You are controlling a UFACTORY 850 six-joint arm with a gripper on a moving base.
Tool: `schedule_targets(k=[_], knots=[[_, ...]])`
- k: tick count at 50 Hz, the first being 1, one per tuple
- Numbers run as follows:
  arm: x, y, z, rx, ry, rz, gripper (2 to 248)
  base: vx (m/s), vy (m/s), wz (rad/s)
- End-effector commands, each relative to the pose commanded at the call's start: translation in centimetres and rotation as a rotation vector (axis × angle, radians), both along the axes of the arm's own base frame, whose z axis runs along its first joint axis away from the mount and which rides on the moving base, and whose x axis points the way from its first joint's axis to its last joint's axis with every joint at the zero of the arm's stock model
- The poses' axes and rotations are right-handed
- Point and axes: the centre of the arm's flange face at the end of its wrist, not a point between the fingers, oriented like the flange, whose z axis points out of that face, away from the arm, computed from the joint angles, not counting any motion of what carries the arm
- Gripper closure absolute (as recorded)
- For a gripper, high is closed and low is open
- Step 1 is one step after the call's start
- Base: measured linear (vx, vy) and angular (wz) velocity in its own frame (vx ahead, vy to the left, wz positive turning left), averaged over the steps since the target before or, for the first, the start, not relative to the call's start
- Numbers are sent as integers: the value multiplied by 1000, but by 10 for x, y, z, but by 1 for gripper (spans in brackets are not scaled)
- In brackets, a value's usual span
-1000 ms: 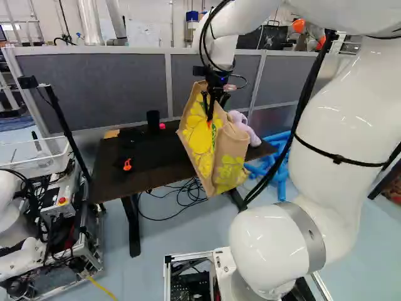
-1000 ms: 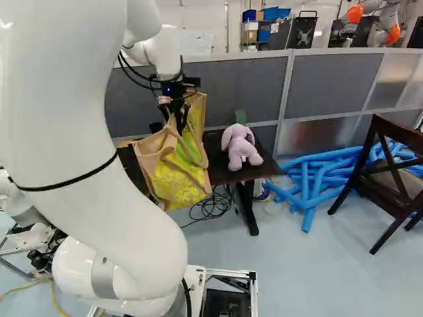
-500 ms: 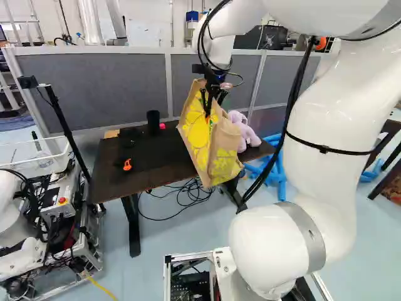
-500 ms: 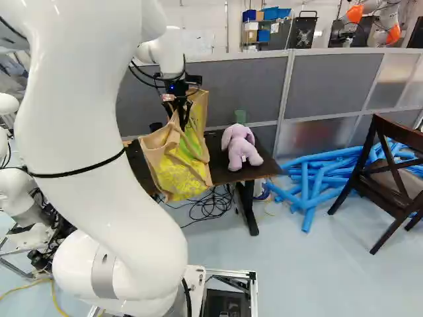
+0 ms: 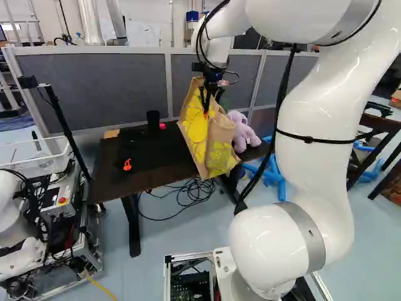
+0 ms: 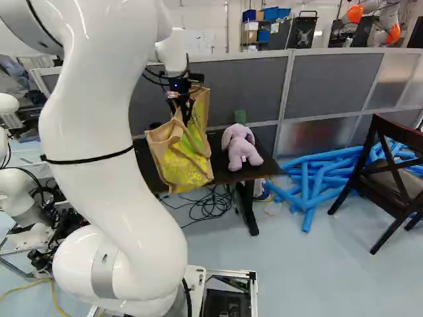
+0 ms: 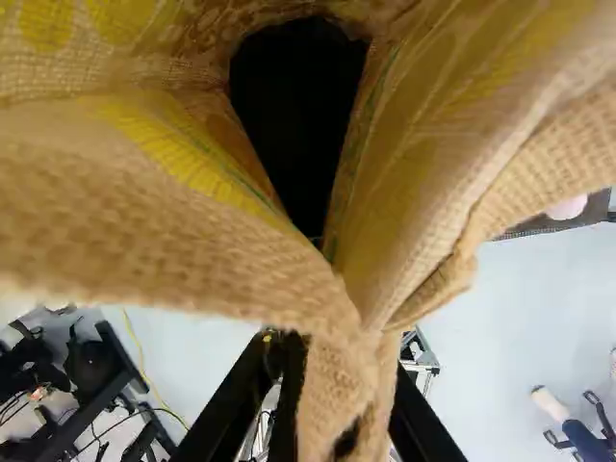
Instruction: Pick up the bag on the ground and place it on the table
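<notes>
Right base view: bag (image 6: 178, 158) before table (image 6: 218, 157), plush toy (image 6: 240, 148) on table right of bag, partition (image 6: 254, 89) behind, cables (image 6: 210, 207) under table, tubes (image 6: 314, 177) right, chair (image 6: 395, 187) before tubes' right end.

In the wrist view, the pads of the gripper (image 5: 206, 110) are hidden by the bag (image 5: 197, 133), its depths lost in black! Some of the table (image 5: 141, 179) is masked too; the arm (image 5: 313, 119) is cropped above, the chair (image 6: 374, 173) sliced by the right base view's edge.
</notes>
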Motion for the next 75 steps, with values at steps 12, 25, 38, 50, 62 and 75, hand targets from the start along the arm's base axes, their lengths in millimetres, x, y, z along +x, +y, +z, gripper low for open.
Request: schedule_targets(k=[12, 25, 38, 50, 62, 75], knots=[[18, 0, 0, 0, 15, -1, 229, 0, 0, 0], [41, 0, -10, 0, 33, -2, 229, 0, 0, 0], [65, 4, -29, -1, 38, 2, 229, 0, 0, 0], [80, 19, -48, -3, 46, 22, 229, 0, 0, 0], [87, 29, -67, -5, 72, 37, 229, 0, 0, 0], [93, 31, -86, -8, 98, 40, 229, 0, 0, 0]])
